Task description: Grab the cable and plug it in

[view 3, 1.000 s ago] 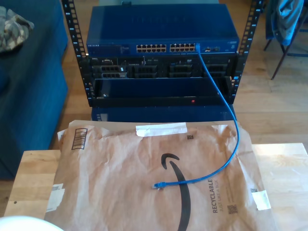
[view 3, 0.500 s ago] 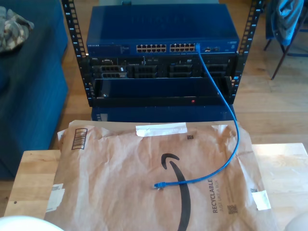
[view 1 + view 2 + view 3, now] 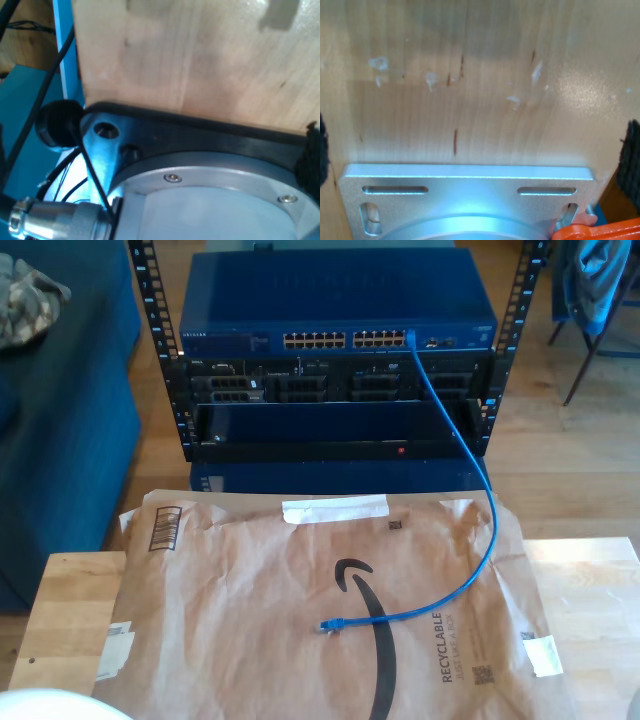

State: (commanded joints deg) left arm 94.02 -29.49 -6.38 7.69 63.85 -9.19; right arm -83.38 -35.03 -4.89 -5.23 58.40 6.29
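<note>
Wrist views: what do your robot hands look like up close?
In the first wrist view: a round silver flange with small screws, a black plate, thin black cables and a metal connector. In the second wrist view: a flat silver plate with slots, an orange piece, and black finger pads.

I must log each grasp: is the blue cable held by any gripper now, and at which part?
Nothing holds it. The blue cable lies free on the paper mailer, loose plug untouched.

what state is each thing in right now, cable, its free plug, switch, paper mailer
cable: one end plugged into the switch, rest trailing down onto the mailer
free plug: lying loose on the mailer, ungripped
switch: racked, most ports empty
paper mailer: flat on the wooden table
</note>
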